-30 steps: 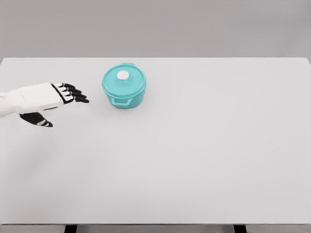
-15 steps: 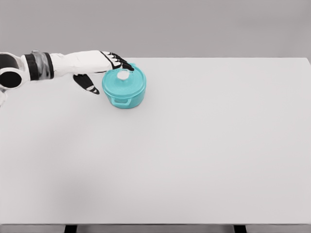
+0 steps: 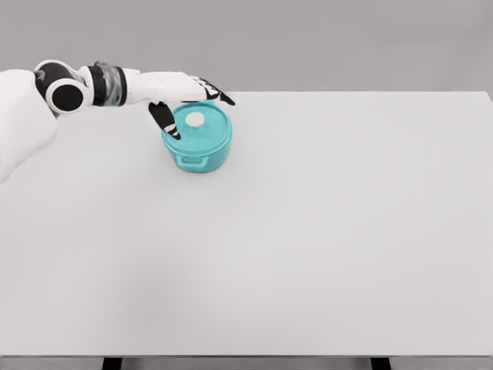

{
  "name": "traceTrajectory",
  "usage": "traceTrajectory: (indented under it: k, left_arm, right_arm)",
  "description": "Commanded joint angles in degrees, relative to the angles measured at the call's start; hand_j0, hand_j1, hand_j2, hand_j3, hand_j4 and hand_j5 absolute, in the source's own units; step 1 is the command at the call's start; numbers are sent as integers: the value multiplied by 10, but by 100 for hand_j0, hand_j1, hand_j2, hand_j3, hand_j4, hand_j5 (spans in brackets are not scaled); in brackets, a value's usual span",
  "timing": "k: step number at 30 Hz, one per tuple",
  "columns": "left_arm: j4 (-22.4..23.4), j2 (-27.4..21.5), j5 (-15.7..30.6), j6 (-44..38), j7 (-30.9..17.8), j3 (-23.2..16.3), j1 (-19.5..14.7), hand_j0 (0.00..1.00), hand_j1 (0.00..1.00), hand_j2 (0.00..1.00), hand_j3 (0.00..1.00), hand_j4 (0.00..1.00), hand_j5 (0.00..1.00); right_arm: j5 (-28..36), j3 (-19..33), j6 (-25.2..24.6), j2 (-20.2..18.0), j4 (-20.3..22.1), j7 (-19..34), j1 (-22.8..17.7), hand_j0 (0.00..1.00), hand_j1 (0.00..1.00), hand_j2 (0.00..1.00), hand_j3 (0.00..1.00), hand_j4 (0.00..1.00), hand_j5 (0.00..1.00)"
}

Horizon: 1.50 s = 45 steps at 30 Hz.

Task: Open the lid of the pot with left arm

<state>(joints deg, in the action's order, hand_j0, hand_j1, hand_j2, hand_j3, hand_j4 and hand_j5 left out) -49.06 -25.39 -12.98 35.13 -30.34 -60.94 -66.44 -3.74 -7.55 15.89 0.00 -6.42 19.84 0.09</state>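
My left hand (image 3: 183, 94) hangs loose-fingered, gripping nothing, over the far edge of the teal pot (image 3: 197, 138); its white-knobbed lid (image 3: 196, 123) sits just below my fingers.

Smooth white-shelled robot left arm (image 3: 23, 116) — round black joint disc ringed in white, then a grey-and-black banded wrist cuff. White-backed left hand (image 3: 176, 91) with black fingers (image 3: 218, 95) — white segment markings on them.

Bright, even, diffuse light; a clean simulator render.

The matte white rectangular table (image 3: 308, 247) shows no glare. Only a faint soft shadow sits under the small teal lidded pot (image 3: 197, 137). Edges are sharp across the frame, slightly softened by compression, with straight, undistorted borders.
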Motion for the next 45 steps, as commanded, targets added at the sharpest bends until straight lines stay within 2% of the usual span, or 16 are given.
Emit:
traceTrajectory:
  k: [1, 9, 12, 13, 25, 27, 30, 31, 35, 37, 41, 43, 44, 45]
  left_arm:
    - [11, 7, 4, -1, -14, -1, 0, 100, 100, 100, 100, 100, 100]
    - [19, 8, 8, -1, -14, 1, -20, 100, 100, 100, 100, 100, 100]
    - [80, 27, -1, -1, -16, -1, -21, 100, 100, 100, 100, 100, 100]
    - [84, 32, -1, -1, -16, -1, -21, 100, 100, 100, 100, 100, 100]
    - [80, 38, 1, -1, -15, -1, -21, 99, 99, 99, 99, 99, 99]
    - [78, 39, 1, -1, -15, -1, -21, 85, 85, 85, 85, 85, 85]
    - [80, 39, 1, -1, -21, -2, -21, 76, 76, 76, 76, 76, 76]
    - [80, 39, 1, -1, -27, -2, -21, 70, 70, 70, 70, 70, 70]
    - [83, 38, 0, -1, -29, -3, -20, 69, 69, 69, 69, 69, 69]
    - [83, 38, 1, -1, -34, -20, -21, 69, 69, 69, 69, 69, 69]
    - [83, 38, 1, -1, -35, -27, -21, 69, 69, 69, 69, 69, 69]
    - [83, 37, 1, -1, -35, -29, -20, 58, 58, 58, 58, 58, 58]
    - [82, 36, 4, -1, -34, -29, -20, 45, 45, 45, 45, 45, 45]
    - [81, 35, 6, -1, -34, -29, -20, 42, 42, 42, 42, 42, 42]
  right_arm:
    - [0, 0, 0, 0, 0, 0, 0, 100, 100, 100, 100, 100, 100]
    - [0, 1, 0, 0, 0, 0, 0, 100, 100, 100, 100, 100, 100]
    - [0, 0, 0, 0, 0, 0, 1, 100, 100, 100, 100, 100, 100]
    - [0, 0, 0, 0, 0, 0, 1, 100, 100, 100, 100, 100, 100]
    - [0, 0, 0, 0, 0, 0, 1, 100, 100, 100, 100, 100, 100]
    - [0, 0, 0, 0, 0, 0, 1, 100, 100, 100, 100, 100, 100]
    - [0, 1, 0, 0, 0, 0, 1, 100, 100, 100, 100, 100, 100]
    - [0, 0, 0, 0, 0, 0, 1, 100, 100, 100, 100, 100, 100]
    - [0, 0, 0, 0, 0, 0, 1, 100, 100, 100, 100, 100, 100]
    - [0, 1, 0, 0, 0, 0, 1, 100, 100, 100, 100, 100, 100]
    - [0, 0, 0, 0, 0, 0, 0, 100, 100, 100, 100, 100, 100]
    - [0, 0, 0, 0, 0, 0, 1, 100, 100, 100, 100, 100, 100]
    - [0, 1, 0, 0, 0, 0, 0, 100, 100, 100, 100, 100, 100]
    - [0, 0, 0, 0, 0, 0, 1, 100, 100, 100, 100, 100, 100]
